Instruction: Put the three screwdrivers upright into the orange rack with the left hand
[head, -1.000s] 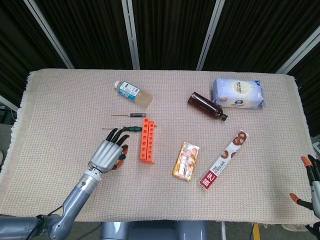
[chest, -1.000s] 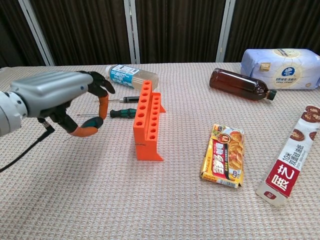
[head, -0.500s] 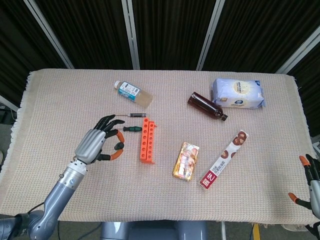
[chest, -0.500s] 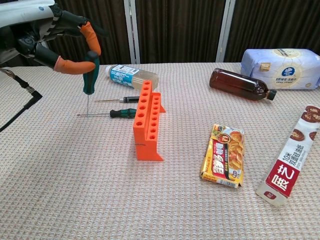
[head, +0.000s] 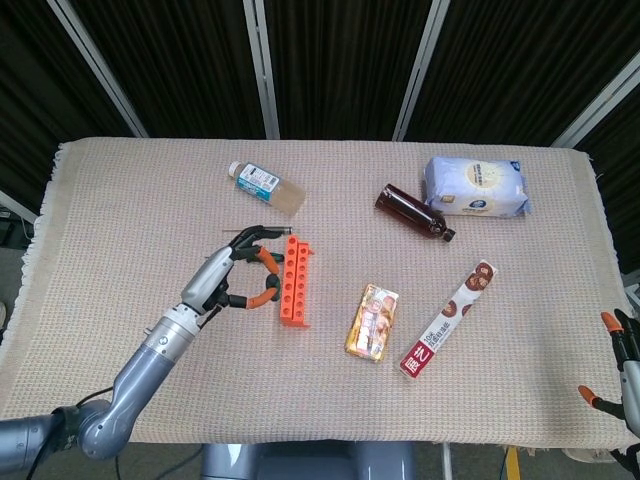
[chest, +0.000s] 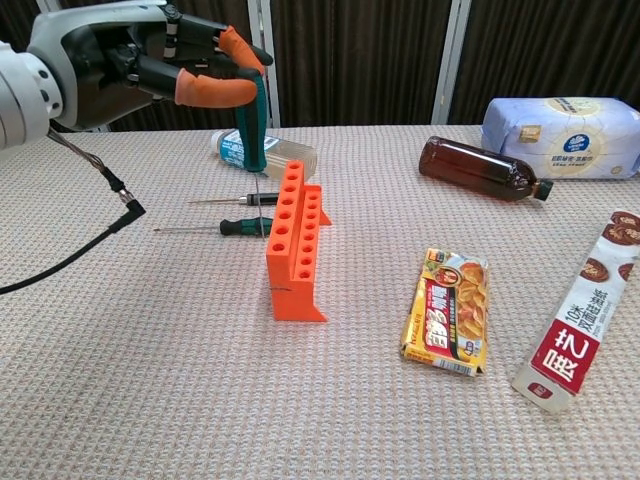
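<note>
Left hand (chest: 160, 62) holds screwdriver (chest: 251, 128) upright.

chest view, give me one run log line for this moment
left hand: holds green screwdriver upright above orange rack | two screwdrivers flat on table | rack holes empty | right hand: idle

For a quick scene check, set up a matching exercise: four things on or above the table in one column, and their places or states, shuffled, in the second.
Things
1. green-handled screwdriver
2. orange rack
3. brown bottle
4. black-handled screwdriver

States
A. lying on its side near the white tissue pack
B. held upright in the left hand, off the cloth
C. standing on the cloth with its holes empty
D. lying flat behind another screwdriver

Pairs: 1-B, 2-C, 3-A, 4-D
</note>
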